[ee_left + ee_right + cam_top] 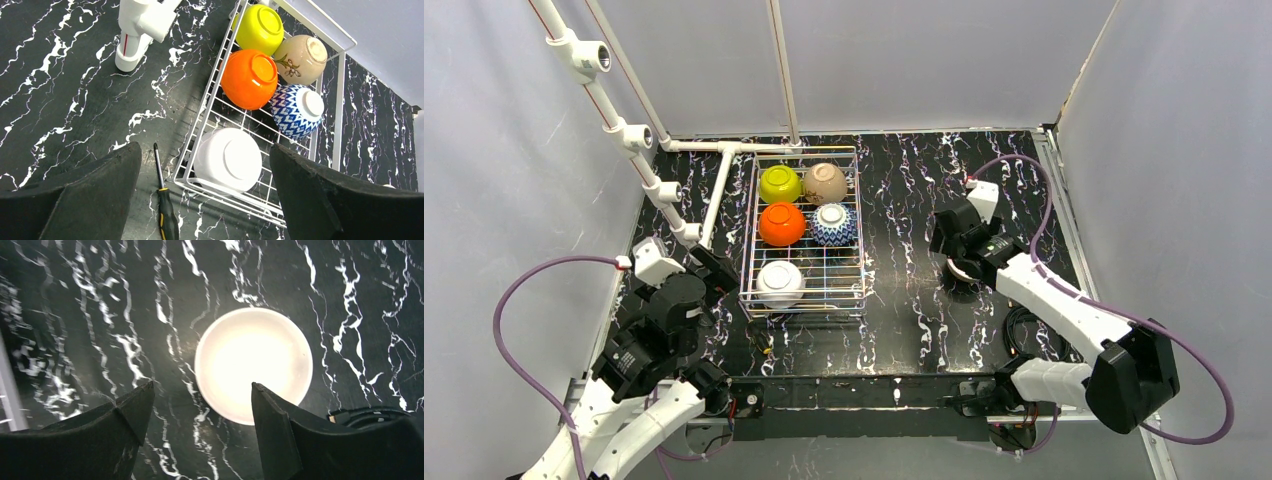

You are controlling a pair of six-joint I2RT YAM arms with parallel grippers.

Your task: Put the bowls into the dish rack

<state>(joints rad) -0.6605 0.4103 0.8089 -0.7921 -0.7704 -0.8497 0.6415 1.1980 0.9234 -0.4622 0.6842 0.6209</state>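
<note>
While your right gripper (202,386) hangs spread wide, the cream-lined bowl (253,362) sits upright on the table (75,315) directly beneath, slightly ahead of its fingertips; in the top view the gripper hides most of it.

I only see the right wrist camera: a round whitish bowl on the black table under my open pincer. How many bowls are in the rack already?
Observer: Five, all bottoms up in the dish rack.
Operator: Is there room for mine?
Observer: Yes, one spot is bare, at the near right, beside the white bowl.
Operator: What's the other arm doing?
Observer: The left pincer hangs open beside the rack's near left corner, holding nothing.
</note>
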